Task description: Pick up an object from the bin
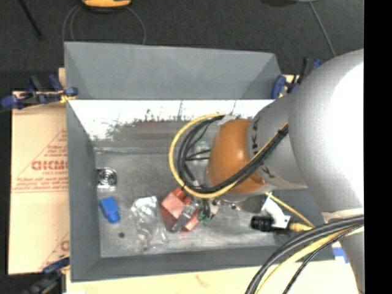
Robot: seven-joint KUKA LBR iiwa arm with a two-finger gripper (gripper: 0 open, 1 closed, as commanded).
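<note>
red block beside the gripper, low in the grey bin

grey metal bin (165,72), and down near its floor the gripper (199,214), under the orange wrist cover (229,155) with its loop of yellow and black cables (177,158). open or shut, and whether hold of anything: cannot tell, the tip being dark and half hidden beneath the wrist.

just left of the tip, touching it or very nearly, a red block (173,206), flat on the floor toward the front wall, a little right of the bin's middle. long axis on a slant, from upper left down to lower right. lower right end paler, pinkish, tucked in by the gripper; upper left end pointing back toward the middle of the floor.

against the block's left side, a crumpled piece of clear plastic (144,216). further left, apart from the plastic, a small blue piece (109,210), long axis running roughly front to back, slightly tilted. behind that, near the left wall, a small shiny metal piece (106,177).

contents of the bin: these four things, spread along the floor's front and left.
</note>
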